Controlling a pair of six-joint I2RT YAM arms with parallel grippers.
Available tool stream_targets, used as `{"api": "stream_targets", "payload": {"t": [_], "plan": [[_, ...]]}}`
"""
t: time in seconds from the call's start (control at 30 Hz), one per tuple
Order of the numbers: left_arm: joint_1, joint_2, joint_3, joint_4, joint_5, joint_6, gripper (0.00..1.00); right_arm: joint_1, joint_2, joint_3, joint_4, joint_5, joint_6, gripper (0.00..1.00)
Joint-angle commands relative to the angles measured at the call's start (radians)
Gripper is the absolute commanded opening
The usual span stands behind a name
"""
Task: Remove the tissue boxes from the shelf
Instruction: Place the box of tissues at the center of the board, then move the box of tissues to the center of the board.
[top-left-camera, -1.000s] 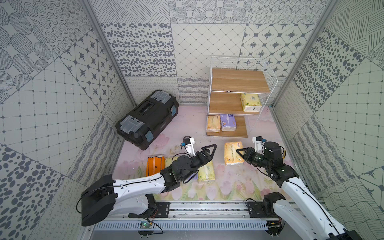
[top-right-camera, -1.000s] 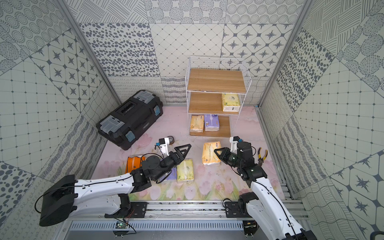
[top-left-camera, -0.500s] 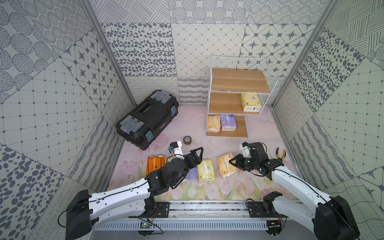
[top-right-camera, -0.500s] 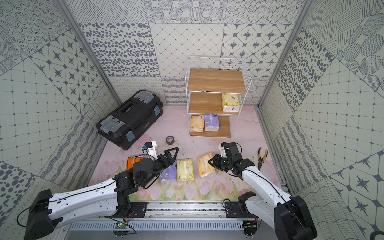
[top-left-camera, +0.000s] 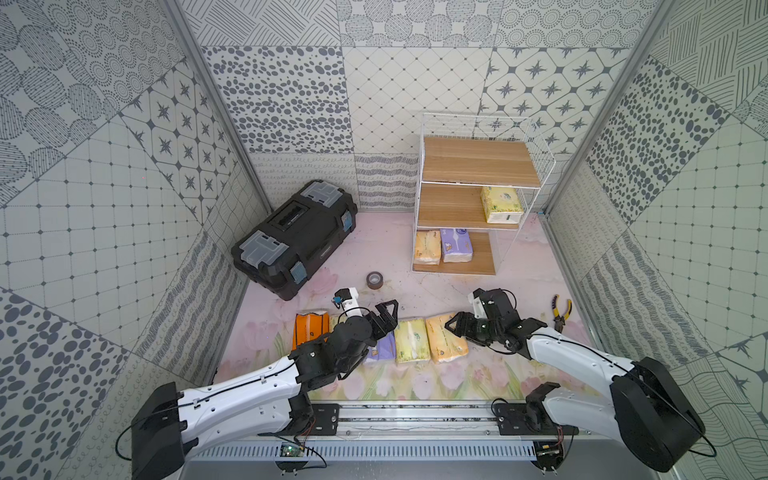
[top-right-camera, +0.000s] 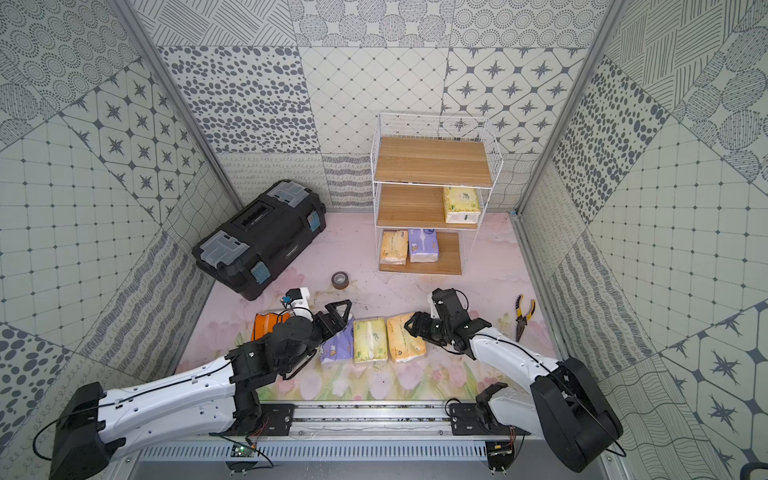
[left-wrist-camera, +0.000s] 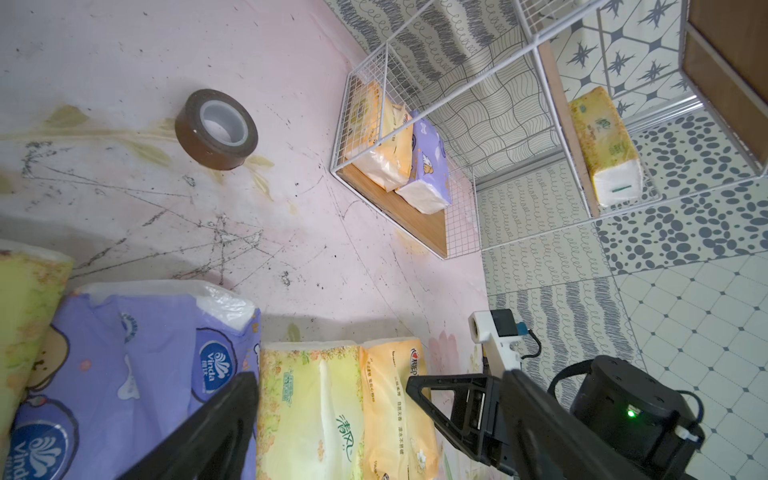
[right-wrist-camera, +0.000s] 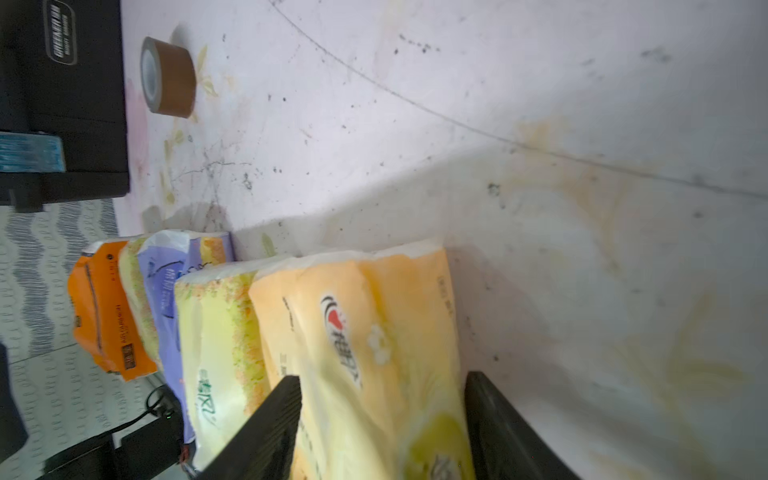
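Note:
The white wire shelf (top-left-camera: 478, 166) holds a yellow-green tissue box (top-left-camera: 500, 203) on its middle board, and a yellow-orange one (top-left-camera: 427, 247) and a purple one (top-left-camera: 456, 245) on its bottom board. On the floor near the front lies a row of boxes: orange (top-left-camera: 309, 334), yellow-green, purple (top-left-camera: 384, 347), yellow-green (top-left-camera: 409, 340) and yellow-orange (top-left-camera: 444, 343). My right gripper (top-left-camera: 455, 326) (right-wrist-camera: 382, 378) is open, its jaws either side of that yellow-orange box (right-wrist-camera: 365, 332). My left gripper (top-left-camera: 384, 318) (left-wrist-camera: 328, 382) hangs open over the row, holding nothing.
A big black toolbox (top-left-camera: 295, 237) lies at the back left. A brown tape roll (top-left-camera: 375, 280) stands between the row and the shelf. Yellow-handled pliers (top-left-camera: 561, 311) lie by the right wall. Patterned walls close in on three sides.
My right gripper has brought the yellow-orange box down to the right end of the floor row and opened its jaws. My left arm has drawn back to the left, still open.

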Motion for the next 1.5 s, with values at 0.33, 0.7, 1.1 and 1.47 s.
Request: {"api": "stream_targets", "payload": {"t": [0.33,0.7,1.1,1.47], "plan": [[0.022,0.095,0.014,0.048,0.079,-0.023,0.95,0.009,-0.087,-0.014,-0.062,0.02,-0.052,0.51],[0.026,0.122,0.023,0.045,0.106,-0.039,0.95,0.159,0.123,0.023,0.14,-0.061,-0.035,0.39],[0.032,0.119,0.031,0.066,0.129,-0.024,0.95,0.195,-0.065,0.03,0.032,0.193,-0.012,0.59],[0.036,0.271,0.164,0.308,0.231,0.118,0.92,0.192,-0.479,0.041,-0.11,0.609,0.101,0.59]]}}
